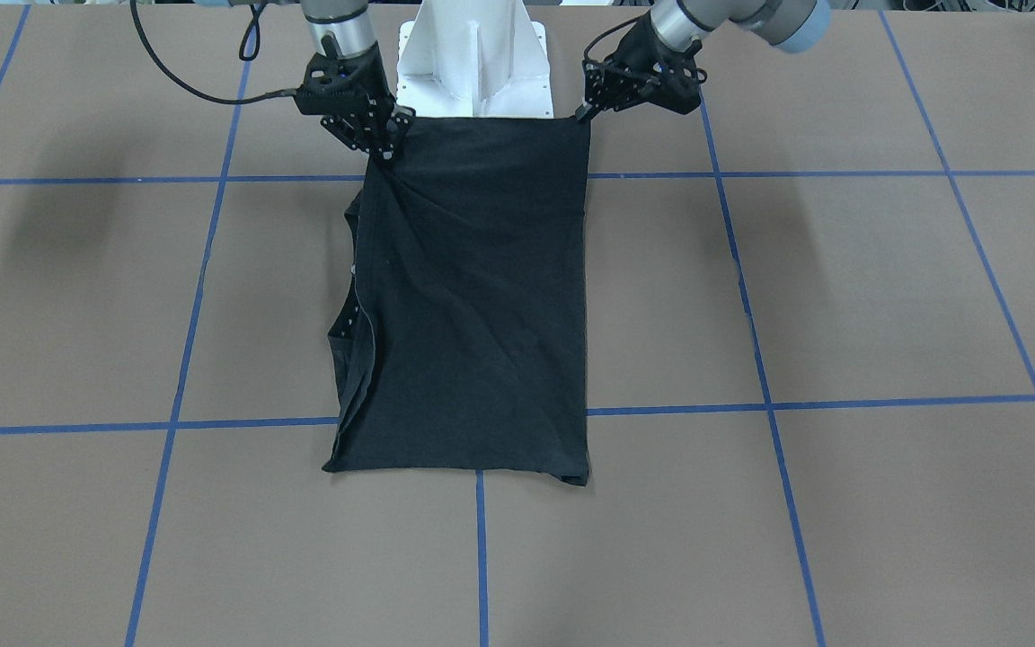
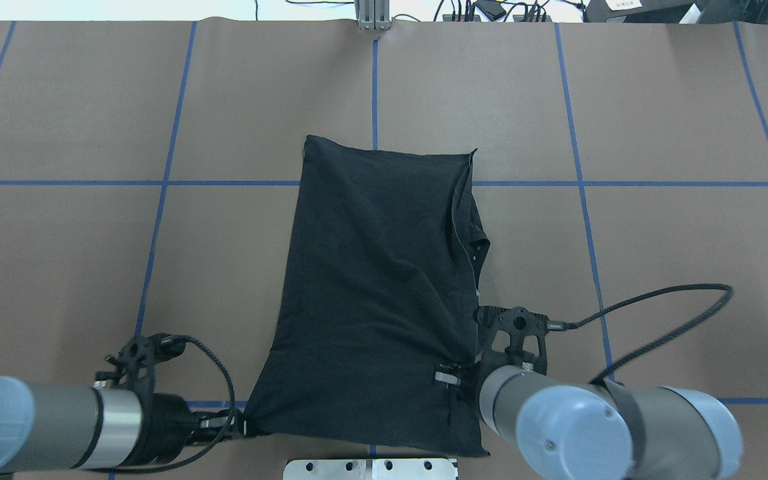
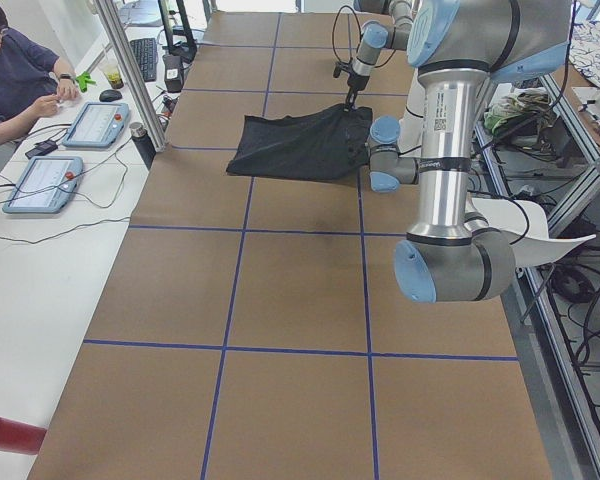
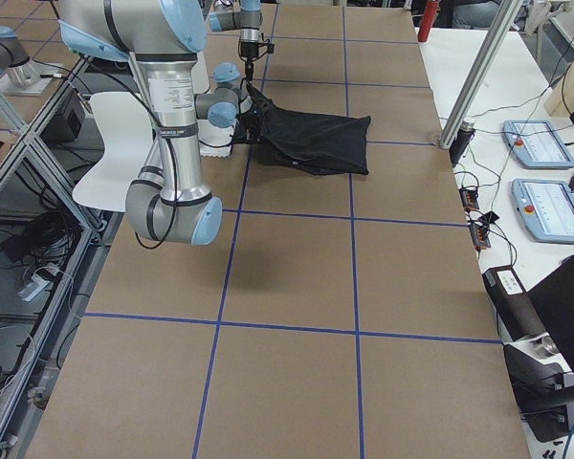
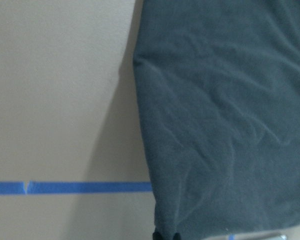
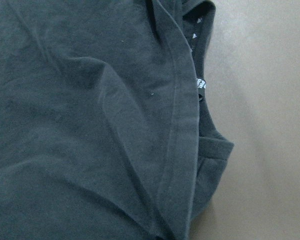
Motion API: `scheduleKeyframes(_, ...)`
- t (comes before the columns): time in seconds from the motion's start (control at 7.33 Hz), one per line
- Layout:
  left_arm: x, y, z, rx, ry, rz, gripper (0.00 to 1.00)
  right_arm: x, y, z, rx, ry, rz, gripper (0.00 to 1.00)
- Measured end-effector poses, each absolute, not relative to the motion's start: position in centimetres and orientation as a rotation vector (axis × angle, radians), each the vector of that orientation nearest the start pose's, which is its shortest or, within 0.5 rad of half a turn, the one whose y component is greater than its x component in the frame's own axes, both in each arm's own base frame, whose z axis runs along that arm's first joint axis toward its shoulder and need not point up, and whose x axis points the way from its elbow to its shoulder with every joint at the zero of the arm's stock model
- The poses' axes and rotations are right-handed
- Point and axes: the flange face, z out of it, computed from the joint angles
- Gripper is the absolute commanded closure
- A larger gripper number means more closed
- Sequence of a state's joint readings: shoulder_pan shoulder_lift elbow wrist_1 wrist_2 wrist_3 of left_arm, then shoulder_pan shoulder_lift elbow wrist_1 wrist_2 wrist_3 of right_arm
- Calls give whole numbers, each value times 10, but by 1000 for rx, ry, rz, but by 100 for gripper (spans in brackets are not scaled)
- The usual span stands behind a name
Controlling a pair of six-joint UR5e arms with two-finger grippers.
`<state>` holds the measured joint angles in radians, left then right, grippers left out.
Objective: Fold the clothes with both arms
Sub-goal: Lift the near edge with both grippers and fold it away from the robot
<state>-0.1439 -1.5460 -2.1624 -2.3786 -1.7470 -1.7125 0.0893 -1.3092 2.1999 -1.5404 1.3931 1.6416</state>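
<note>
The black T-shirt [image 2: 377, 280] lies folded into a long rectangle on the brown table, plain side up; its graphic is hidden. A folded sleeve and a small white print [image 6: 200, 84] peek out along one long edge. My left gripper [image 2: 241, 427] is shut on the shirt's near corner; it is at the right in the front-facing view [image 1: 585, 114]. My right gripper [image 2: 454, 380] is shut on the long edge short of the other near corner, at the left in the front-facing view [image 1: 387, 148]. The near edge is lifted slightly off the table, and the far edge [image 1: 455, 467] rests flat.
The white pedestal base [image 1: 473, 63] stands just behind the shirt's near edge. Blue tape lines [image 2: 164, 183] grid the table. An operator [image 3: 15, 75] sits at a side bench with two pendants [image 3: 45, 185] beyond an aluminium post [image 3: 130, 70].
</note>
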Motion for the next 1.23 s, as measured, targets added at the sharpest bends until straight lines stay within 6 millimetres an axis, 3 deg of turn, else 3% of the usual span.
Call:
scheduleKeyframes(0.27, 388, -156, 269, -227, 1425, -124, 100, -442, -162, 217, 138, -943, 177, 100)
scheduleKeyframes(0.55, 390, -157, 265, -235, 1429, -130, 100, -435, -167, 211, 145, -934, 187, 100)
scheduleKeyframes(0.82, 401, -188, 265, -181, 1433, -184, 100, -442, -202, 205, 172, -923, 245, 100)
scheduleKeyframes(1.23, 436, -269, 240, -36, 1399, -269, 100, -473, -273, 199, 188, -880, 308, 100)
